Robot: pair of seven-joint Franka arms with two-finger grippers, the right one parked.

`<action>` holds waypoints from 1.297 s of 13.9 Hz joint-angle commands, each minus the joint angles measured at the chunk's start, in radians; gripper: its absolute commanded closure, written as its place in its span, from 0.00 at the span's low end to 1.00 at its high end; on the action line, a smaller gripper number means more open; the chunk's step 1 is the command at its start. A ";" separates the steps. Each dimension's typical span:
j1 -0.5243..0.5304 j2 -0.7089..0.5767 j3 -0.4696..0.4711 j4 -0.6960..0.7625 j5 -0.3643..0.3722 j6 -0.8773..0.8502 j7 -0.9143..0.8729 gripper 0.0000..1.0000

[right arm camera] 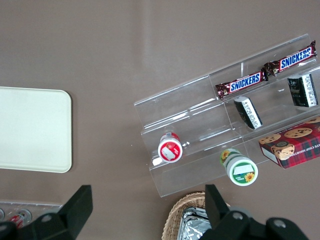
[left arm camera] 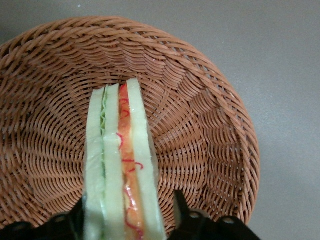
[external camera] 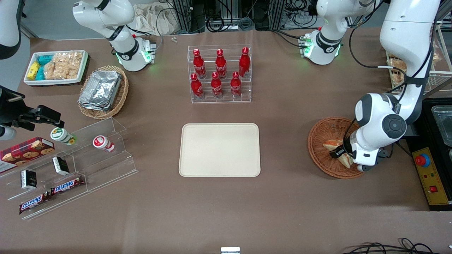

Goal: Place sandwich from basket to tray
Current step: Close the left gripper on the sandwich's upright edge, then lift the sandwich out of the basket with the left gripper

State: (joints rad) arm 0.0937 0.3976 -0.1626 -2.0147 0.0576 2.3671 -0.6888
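The sandwich (external camera: 333, 144) (left arm camera: 120, 165), a wedge of pale bread with green and red-orange layers, stands on edge in the round reddish-brown wicker basket (external camera: 317, 150) (left arm camera: 210, 130). My left gripper (external camera: 341, 153) (left arm camera: 129, 220) is down in the basket, straddling the sandwich's thick end. One black finger lies against the bread, and the other finger (left arm camera: 181, 207) stands a small gap away, so the gripper is open. The cream tray (external camera: 219, 150) (right arm camera: 30, 130) lies bare at the table's middle, well toward the parked arm's end from the basket.
A clear rack of red bottles (external camera: 219, 76) stands farther from the front camera than the tray. A tan basket of foil containers (external camera: 102, 91), a white snack bin (external camera: 56, 67) and a clear stepped shelf (external camera: 70, 165) with snacks lie toward the parked arm's end. A control box (external camera: 432, 176) sits beside the basket.
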 commanded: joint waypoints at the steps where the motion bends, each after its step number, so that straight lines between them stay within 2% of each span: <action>1: 0.005 -0.010 -0.008 -0.003 0.024 0.018 -0.031 1.00; 3: 0.005 -0.038 -0.011 0.007 0.025 -0.009 -0.026 1.00; 6: 0.001 -0.089 -0.028 0.110 0.024 -0.194 -0.018 1.00; 11: -0.008 -0.071 -0.171 0.526 0.007 -0.668 -0.028 1.00; 15: -0.011 -0.051 -0.322 0.563 0.005 -0.680 0.035 1.00; 18: -0.022 -0.014 -0.385 0.583 0.004 -0.657 0.040 1.00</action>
State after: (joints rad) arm 0.0753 0.3327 -0.5148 -1.4850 0.0591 1.7062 -0.6684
